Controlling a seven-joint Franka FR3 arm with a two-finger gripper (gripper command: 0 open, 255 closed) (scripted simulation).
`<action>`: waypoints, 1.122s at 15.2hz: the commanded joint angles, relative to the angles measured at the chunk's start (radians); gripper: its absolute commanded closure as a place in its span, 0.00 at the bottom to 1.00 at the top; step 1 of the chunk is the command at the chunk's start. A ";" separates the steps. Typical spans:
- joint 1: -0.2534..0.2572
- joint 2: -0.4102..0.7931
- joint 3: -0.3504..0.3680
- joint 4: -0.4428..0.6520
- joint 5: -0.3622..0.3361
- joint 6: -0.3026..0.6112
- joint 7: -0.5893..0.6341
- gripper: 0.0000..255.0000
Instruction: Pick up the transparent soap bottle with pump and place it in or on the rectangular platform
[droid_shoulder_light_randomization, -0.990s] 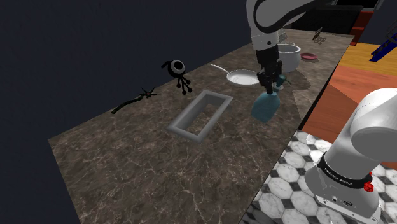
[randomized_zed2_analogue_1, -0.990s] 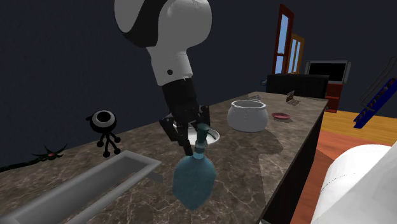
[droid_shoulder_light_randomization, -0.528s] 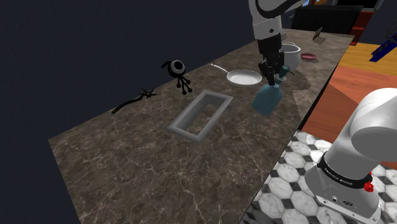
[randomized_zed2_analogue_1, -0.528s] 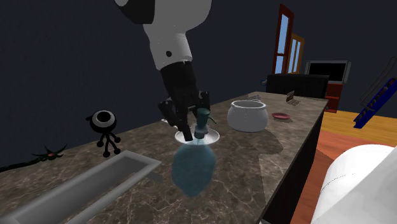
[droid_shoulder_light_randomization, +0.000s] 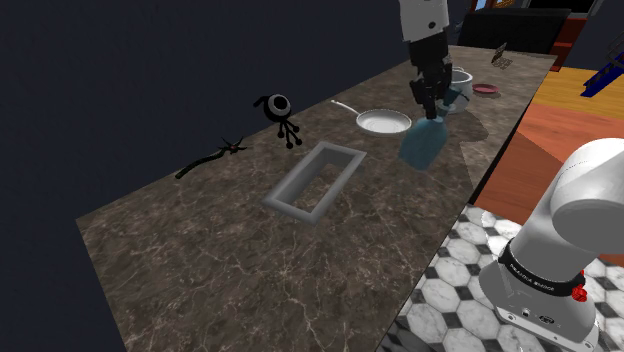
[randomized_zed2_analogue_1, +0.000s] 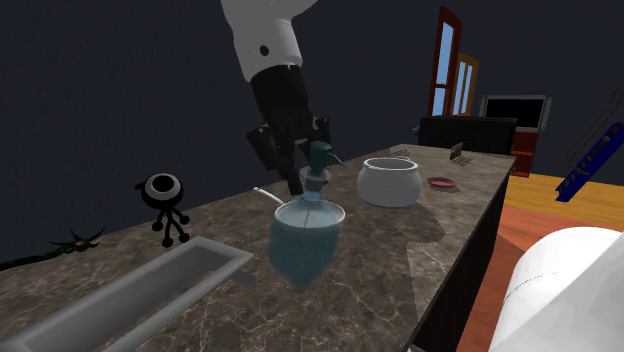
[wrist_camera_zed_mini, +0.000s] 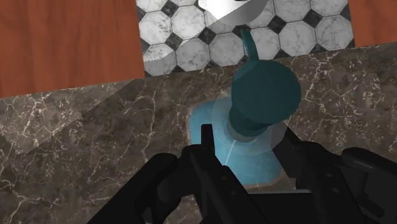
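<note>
- Shoulder view: the black gripper (droid_shoulder_light_randomization: 430, 103) hangs from the white arm (droid_shoulder_light_randomization: 427, 18) over the dark marbled counter (droid_shoulder_light_randomization: 230, 260). It is clamped on the neck of the soap bottle (droid_shoulder_light_randomization: 423, 143).
- The soap bottle has a see-through blue body and a dark teal top. It hangs below the gripper, lifted clear of the counter.
- The platform (droid_shoulder_light_randomization: 288, 207) is a grey rectangular tray with a raised rim, lying flat on the counter.
- In this view the bottle is off to the right of the platform's far end, apart from it and not over it.
- Wrist view: the two fingers (wrist_camera_zed_mini: 207, 153) press on either side of the bottle's neck, just under the round pump head (wrist_camera_zed_mini: 264, 92). The spout points away from the gripper, towards the tiled floor (wrist_camera_zed_mini: 184, 38) past the counter's edge.
- Second exterior view: the bottle (randomized_zed2_analogue_1: 305, 235) hangs nearly upright beyond the platform's (randomized_zed2_analogue_1: 150, 285) far end, between the platform and a white pot (randomized_zed2_analogue_1: 390, 182).
- A white frying pan (droid_shoulder_light_randomization: 384, 122) lies on the counter just past the platform's far end, between the platform and the pot.
- A black stick figure (droid_shoulder_light_randomization: 278, 115) with one big eye stands near the platform's far corner, on the shoulder view's left side.
- A thin black twig (droid_shoulder_light_randomization: 210, 160) lies further out along the platform's left side in the same view.
- A small pink dish (randomized_zed2_analogue_1: 440, 183) sits well beyond the platform, past the pot.
</note>
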 joint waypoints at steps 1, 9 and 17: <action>0.001 -0.002 0.002 0.027 0.001 -0.029 -0.001 1.00; 0.033 0.161 0.047 0.234 0.053 -0.077 0.061 1.00; 0.077 0.443 0.103 0.586 0.103 -0.150 0.157 1.00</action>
